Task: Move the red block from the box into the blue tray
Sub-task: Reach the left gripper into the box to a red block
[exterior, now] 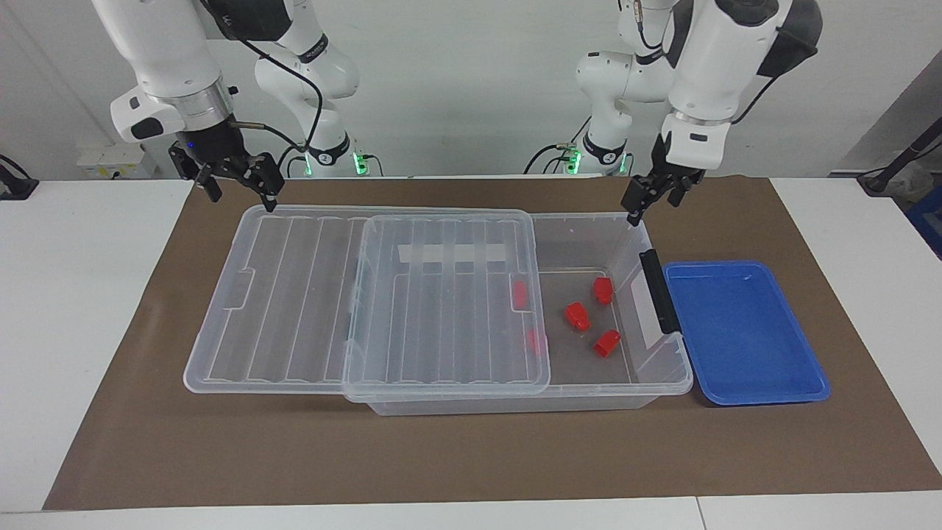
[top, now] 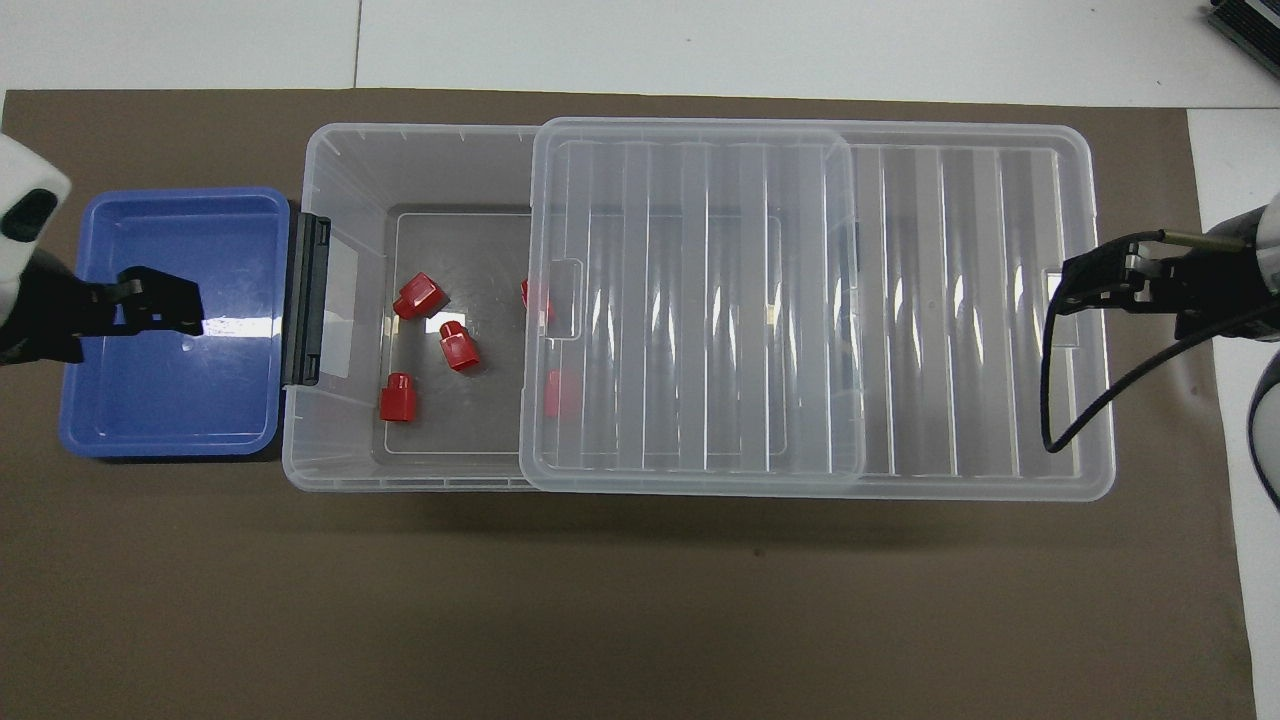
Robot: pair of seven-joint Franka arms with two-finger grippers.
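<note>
The box [exterior: 589, 401] is a clear bin in the middle of the brown mat. Its ribbed lid [exterior: 441, 316] is slid toward the right arm's end, so the latch end stands open. Three red blocks [exterior: 577, 316] lie on the open floor, and two more show through the lid [exterior: 519, 294]. The blue tray [exterior: 743, 331] lies empty beside the box's latch end. My left gripper [exterior: 653, 202] is open, up in the air over the latch end. My right gripper [exterior: 239, 193] is open, over the lid's end. In the overhead view I see the blocks [top: 459, 346], tray [top: 170, 400], left gripper [top: 160, 300] and right gripper [top: 1075, 285].
A black latch [exterior: 659, 291] stands on the box's end wall next to the tray. A white tape strip [exterior: 452, 254] shows through the lid. The brown mat [exterior: 471, 456] covers the table's middle, with white table at both ends.
</note>
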